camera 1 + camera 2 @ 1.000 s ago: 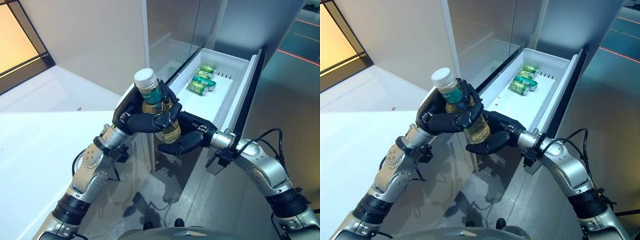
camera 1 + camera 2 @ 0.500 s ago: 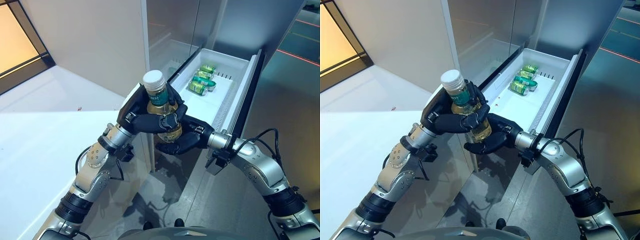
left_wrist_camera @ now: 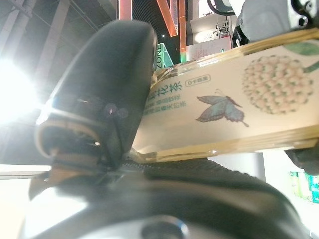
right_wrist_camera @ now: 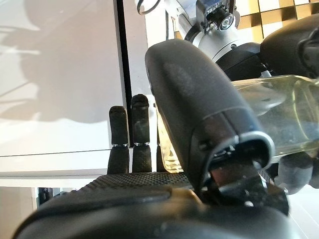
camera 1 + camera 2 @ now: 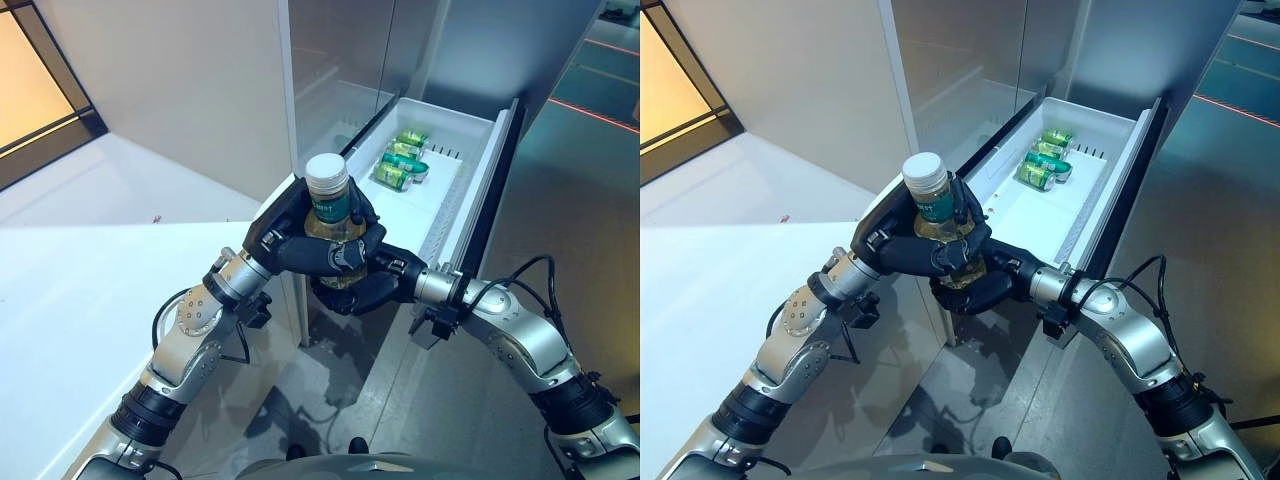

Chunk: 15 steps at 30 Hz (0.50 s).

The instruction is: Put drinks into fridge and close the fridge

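Observation:
A clear bottle of yellow tea with a white cap and a green label stands upright in the air, in front of the open fridge drawer. My left hand is curled round its middle; its label shows in the left wrist view. My right hand cups the bottle's lower end from below. In the right wrist view its thumb lies on the bottle and its fingers stand on the other side.
Green cans lie at the far end of the white drawer. The drawer's dark front panel stands to its right. The tall fridge body rises behind. A white counter runs along the left.
My left hand has carried the bottle to the right and turned it upright, down into my right hand, which has closed up round its lower end.

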Available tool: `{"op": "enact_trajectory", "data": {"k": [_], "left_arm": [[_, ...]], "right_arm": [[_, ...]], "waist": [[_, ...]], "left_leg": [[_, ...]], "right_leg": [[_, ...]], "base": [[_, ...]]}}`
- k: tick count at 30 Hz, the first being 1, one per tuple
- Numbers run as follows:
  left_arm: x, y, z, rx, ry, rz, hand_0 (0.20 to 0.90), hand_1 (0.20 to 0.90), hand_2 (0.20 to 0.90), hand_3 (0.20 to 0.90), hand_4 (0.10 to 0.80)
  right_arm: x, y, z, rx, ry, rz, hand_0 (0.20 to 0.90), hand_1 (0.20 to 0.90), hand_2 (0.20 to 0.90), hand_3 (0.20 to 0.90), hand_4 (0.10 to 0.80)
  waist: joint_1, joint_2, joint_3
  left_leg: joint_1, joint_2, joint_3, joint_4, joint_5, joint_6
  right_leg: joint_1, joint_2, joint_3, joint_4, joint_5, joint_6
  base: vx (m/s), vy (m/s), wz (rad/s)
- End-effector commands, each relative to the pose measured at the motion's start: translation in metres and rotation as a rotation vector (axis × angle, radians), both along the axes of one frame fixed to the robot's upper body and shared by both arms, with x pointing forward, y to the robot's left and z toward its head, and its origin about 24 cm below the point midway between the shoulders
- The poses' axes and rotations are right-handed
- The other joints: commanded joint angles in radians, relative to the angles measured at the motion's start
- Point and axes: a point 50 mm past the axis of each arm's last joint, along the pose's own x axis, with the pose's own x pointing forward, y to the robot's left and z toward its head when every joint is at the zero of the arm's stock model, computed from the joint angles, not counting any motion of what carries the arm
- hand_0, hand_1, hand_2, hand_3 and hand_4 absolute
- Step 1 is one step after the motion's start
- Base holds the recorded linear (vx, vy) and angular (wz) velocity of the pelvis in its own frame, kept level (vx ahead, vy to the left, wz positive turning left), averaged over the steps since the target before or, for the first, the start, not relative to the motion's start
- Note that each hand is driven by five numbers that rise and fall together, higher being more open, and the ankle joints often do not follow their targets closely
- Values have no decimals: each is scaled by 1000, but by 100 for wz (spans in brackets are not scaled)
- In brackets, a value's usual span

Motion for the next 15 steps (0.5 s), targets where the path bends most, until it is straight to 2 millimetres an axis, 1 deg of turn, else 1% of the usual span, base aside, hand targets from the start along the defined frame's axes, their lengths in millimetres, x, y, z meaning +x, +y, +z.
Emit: {"op": "enact_trajectory", "data": {"k": [1,15], "left_arm": [[7,-13,33,-53,-178,-51,300,300,300,200,100],[7,-15,32,-54,-167,-53,300,300,300,200,100]], "right_arm": [[11,14,54,164,-234,38,900,900,900,900,800],[11,16,54,160,-226,37,900,900,900,900,800]], "waist": [[-6,-13,-98],[-8,-12,-96]], "left_leg": [[-17,20,23,4,-47,-25],[-14,20,24,6,-48,-23]], "right_leg": [[-9,3,-24,40,-27,53],[-8,2,-24,42,-27,53]], "base": [[0,0,0],[1,0,0]]}}
